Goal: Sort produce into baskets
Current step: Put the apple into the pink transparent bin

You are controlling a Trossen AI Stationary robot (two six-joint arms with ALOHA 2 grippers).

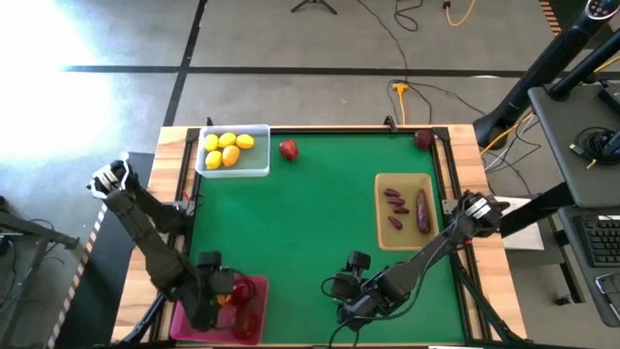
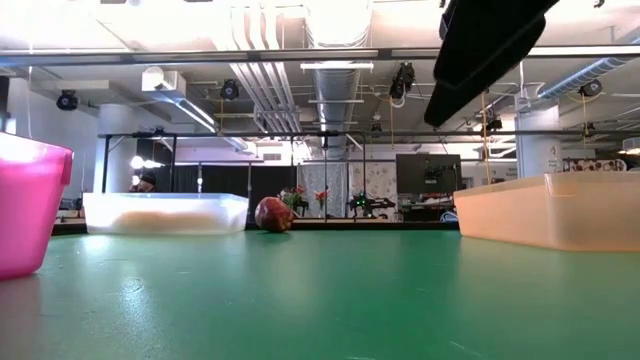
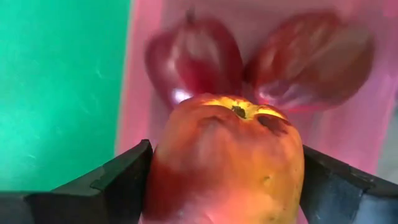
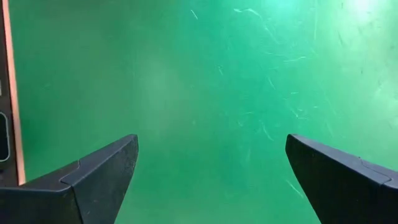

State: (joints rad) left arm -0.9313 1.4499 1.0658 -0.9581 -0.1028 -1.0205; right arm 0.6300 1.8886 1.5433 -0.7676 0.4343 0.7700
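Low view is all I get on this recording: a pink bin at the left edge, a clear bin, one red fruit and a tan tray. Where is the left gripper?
Observer: The left gripper is over the pink bin, at the table's near left corner.
Operator: Is it carrying anything?
Observer: Yes, the left wrist view shows a red-orange fruit between its fingers, above two red fruits already in the bin.
Operator: And the right arm?
Observer: The right gripper hangs open over bare green mat, holding nothing.
Operator: What is in the clear bin?
Observer: Yellow lemons.
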